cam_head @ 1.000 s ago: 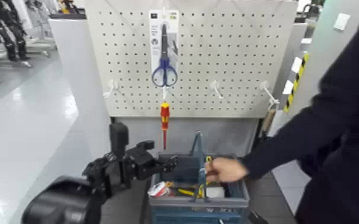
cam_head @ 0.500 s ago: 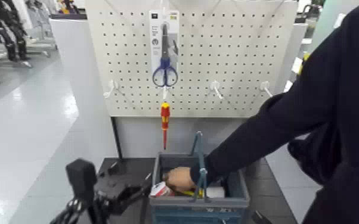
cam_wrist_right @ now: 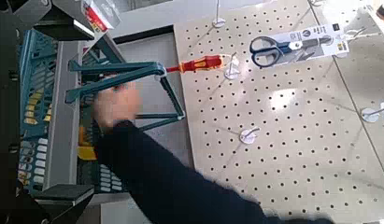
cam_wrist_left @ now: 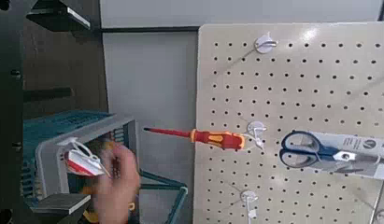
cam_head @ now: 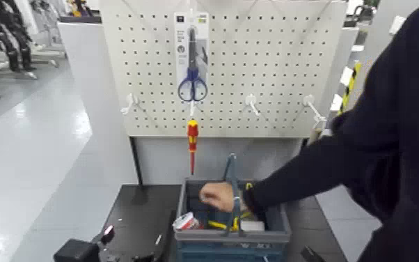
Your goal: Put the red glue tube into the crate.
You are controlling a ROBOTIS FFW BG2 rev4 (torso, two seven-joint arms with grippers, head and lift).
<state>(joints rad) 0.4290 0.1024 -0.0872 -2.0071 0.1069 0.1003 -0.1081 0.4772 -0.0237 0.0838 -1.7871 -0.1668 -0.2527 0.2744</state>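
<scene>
The red glue tube (cam_head: 184, 222) lies inside the blue-grey crate (cam_head: 276, 224) at its front left corner, white end up. It also shows in the left wrist view (cam_wrist_left: 81, 161) and the right wrist view (cam_wrist_right: 98, 14). A person's hand (cam_head: 216, 196) reaches into the crate beside the central handle (cam_head: 232, 182). My left gripper (cam_wrist_left: 87, 109) is open and empty, low and to the left of the crate; only the arm's dark end (cam_head: 80, 251) shows in the head view. My right gripper (cam_wrist_right: 82, 101) is open and empty, facing the crate (cam_wrist_right: 49, 103).
A white pegboard (cam_head: 268, 76) stands behind the crate with blue-handled scissors on a card (cam_head: 192, 59) and a red-and-yellow screwdriver (cam_head: 192, 143) hanging below. The person's dark sleeve and body (cam_head: 386, 153) fill the right side. A dark table top (cam_head: 139, 216) lies left of the crate.
My left arm has dropped from beside the crate to the bottom edge of the head view. The person's hand went to the crate's left side, then back towards the handle.
</scene>
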